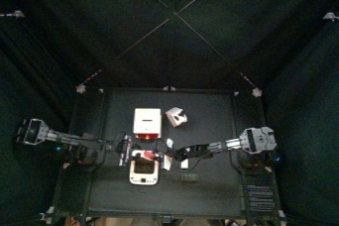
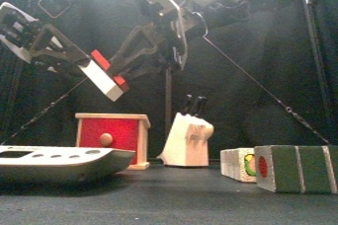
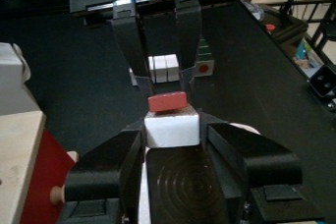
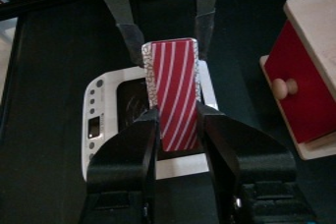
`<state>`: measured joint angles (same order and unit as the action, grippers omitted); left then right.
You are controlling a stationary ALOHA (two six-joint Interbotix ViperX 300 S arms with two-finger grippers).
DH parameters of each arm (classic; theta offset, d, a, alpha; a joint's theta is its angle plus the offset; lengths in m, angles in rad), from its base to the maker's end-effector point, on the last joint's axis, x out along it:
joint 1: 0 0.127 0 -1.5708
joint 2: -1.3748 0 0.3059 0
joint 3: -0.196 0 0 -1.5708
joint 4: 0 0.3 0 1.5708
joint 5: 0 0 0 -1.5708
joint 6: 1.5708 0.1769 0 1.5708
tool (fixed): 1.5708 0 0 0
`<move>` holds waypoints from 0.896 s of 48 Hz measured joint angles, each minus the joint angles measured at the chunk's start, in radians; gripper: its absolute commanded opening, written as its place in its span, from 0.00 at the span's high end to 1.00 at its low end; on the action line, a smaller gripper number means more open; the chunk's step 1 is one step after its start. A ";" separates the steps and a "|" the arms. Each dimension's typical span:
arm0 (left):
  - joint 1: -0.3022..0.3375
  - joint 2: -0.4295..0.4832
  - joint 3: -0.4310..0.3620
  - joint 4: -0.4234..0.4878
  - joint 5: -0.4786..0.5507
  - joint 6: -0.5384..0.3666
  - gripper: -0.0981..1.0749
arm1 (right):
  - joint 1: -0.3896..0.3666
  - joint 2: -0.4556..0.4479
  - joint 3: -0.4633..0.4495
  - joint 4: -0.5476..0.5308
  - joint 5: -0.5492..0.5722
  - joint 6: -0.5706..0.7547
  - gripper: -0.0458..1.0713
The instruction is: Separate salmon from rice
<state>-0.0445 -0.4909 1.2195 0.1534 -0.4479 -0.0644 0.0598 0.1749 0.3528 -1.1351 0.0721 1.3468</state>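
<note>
My left gripper is shut on the white rice block and holds it in the air. The red-orange salmon lies against the rice's far end. My right gripper is shut on the salmon, which shows as a red striped strip between its jaws. The right gripper's fingers come in from the opposite side in the left wrist view. In the top view both grippers meet over the table's front middle, left gripper and right gripper, with the salmon between them. The rice hangs above the cooktop in the front view.
A white cooktop lies directly under the grippers. A red box with a white top and a white knife block stand behind. Green-and-white blocks sit at the front right.
</note>
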 measured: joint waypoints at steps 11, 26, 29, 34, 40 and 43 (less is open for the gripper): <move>0.000 -0.017 0.011 -0.002 0.002 0.002 0.43 | 0.005 -0.005 0.020 0.005 0.006 0.000 0.51; 0.000 -0.041 0.032 -0.003 0.002 0.002 0.43 | 0.005 -0.072 0.100 0.029 0.017 0.000 0.51; 0.000 -0.046 0.034 -0.005 0.000 0.002 0.43 | 0.005 -0.091 0.118 0.034 0.018 0.002 0.51; 0.000 -0.048 0.034 -0.005 0.002 0.002 0.43 | 0.005 -0.097 0.127 0.035 0.020 0.000 0.51; 0.000 -0.048 0.034 -0.005 0.002 0.002 0.43 | 0.005 -0.098 0.127 0.035 0.020 0.002 0.51; 0.000 -0.048 0.034 -0.005 0.002 0.000 0.43 | 0.005 -0.098 0.127 0.035 0.020 0.000 0.51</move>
<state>-0.0445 -0.5384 1.2533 0.1488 -0.4464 -0.0644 0.0644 0.0767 0.4801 -1.0999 0.0920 1.3468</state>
